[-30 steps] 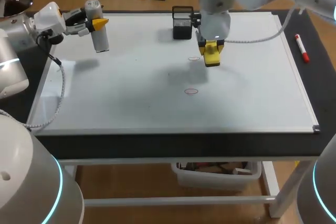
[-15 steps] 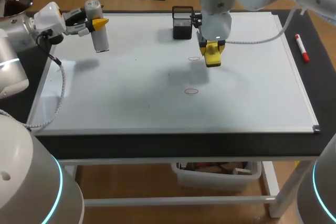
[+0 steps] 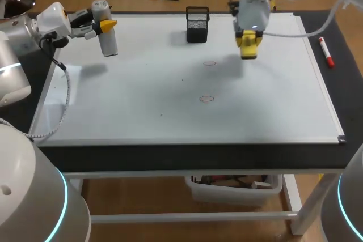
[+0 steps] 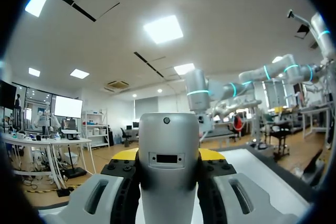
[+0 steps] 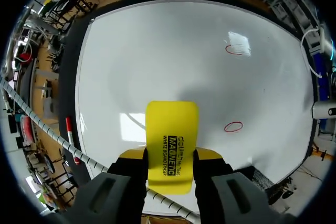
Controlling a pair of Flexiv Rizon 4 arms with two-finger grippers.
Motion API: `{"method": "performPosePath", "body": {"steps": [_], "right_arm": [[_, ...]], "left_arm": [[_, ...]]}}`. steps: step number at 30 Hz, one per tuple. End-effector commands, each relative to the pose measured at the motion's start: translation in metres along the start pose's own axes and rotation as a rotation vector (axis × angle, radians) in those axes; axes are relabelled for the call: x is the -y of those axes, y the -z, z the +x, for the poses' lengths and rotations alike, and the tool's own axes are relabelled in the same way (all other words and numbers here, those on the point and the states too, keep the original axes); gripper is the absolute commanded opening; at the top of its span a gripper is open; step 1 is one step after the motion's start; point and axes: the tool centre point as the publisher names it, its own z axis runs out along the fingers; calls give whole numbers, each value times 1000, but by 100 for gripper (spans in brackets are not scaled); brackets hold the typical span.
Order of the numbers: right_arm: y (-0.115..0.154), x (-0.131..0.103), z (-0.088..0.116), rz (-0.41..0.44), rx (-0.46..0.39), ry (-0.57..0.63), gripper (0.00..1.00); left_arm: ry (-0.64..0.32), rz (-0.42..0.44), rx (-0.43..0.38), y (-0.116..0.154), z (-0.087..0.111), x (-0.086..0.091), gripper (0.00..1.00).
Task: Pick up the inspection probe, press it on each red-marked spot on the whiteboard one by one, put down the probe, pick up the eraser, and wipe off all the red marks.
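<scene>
The inspection probe [image 3: 108, 39], a grey-white cylinder, stands upright over the whiteboard's [image 3: 142, 100] far left corner with my left gripper [image 3: 104, 25] shut on its upper part. In the left wrist view the probe [image 4: 168, 156] fills the gap between the fingers. My right gripper [image 3: 249, 39] is shut on the yellow eraser [image 3: 249, 50] and hangs above the board's far right part. Two red oval marks remain, one [image 3: 209, 63] left of the eraser and one [image 3: 206, 98] nearer the front. From the right wrist the eraser [image 5: 171, 142] and both marks [image 5: 234, 127] [image 5: 236, 50] show.
A black mesh pen holder [image 3: 197, 25] stands at the board's far edge, between the two grippers. A red marker [image 3: 325, 52] lies on the dark mat to the right of the board. The board's front edge has a raised frame.
My right arm has carried the eraser to the right and a little farther back, away from the upper red mark. The left arm and the probe have not moved.
</scene>
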Motion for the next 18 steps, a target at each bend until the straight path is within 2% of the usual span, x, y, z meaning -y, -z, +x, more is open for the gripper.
{"method": "performPosePath", "body": {"steps": [1, 10, 18], "right_arm": [[2, 19, 28, -22, 21, -27, 0], [3, 41, 79, -25, 23, -113, 0], [-5, 50, 103, -39, 17, -150, 0]], "left_arm": [[-3, 2, 3, -1, 1, 0, 0], [-3, 2, 3, -1, 1, 0, 0], [-3, 2, 3, -1, 1, 0, 0]]}}
